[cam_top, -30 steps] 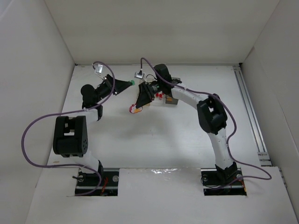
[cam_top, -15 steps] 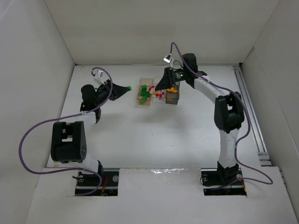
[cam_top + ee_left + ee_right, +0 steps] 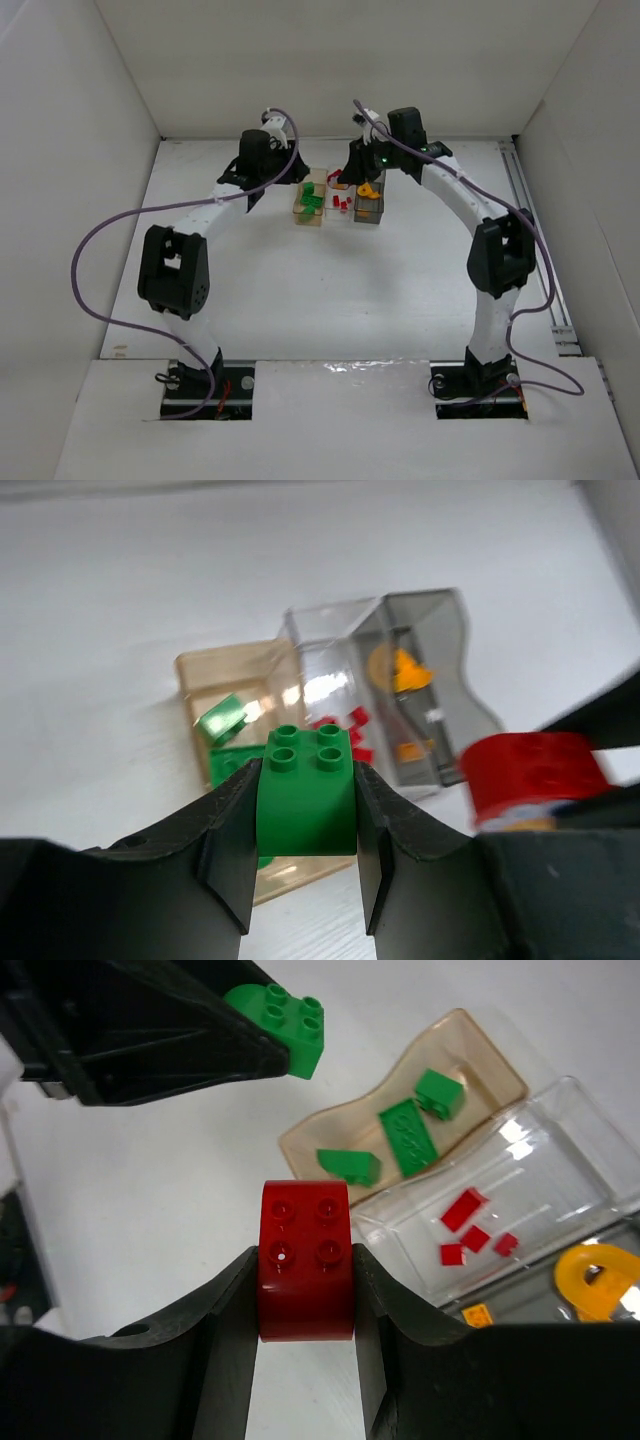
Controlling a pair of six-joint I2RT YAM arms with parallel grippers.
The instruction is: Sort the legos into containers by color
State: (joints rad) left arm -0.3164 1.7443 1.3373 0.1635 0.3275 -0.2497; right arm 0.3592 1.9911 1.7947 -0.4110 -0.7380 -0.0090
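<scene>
— From above, what sits in the row of boxes on the white table [image 3: 400, 290]?

— The amber translucent box [image 3: 303, 214] holds green plastic bricks [image 3: 311, 199]. The clear box [image 3: 338, 190] holds small red pieces [image 3: 342, 205], and the dark grey box [image 3: 369, 214] an orange piece [image 3: 367, 189].

— And the left wrist camera?

— The black left fingers [image 3: 235, 820] clamp a glossy green four-stud brick [image 3: 305, 800], held up near the amber box.

— The right wrist?

— The right fingers [image 3: 232, 1310] pinch a dark red four-stud brick [image 3: 305, 1270], raised over the table near the boxes. Three green pieces lie in the amber box. The orange piece is smooth and rounded, with a hole.
</scene>
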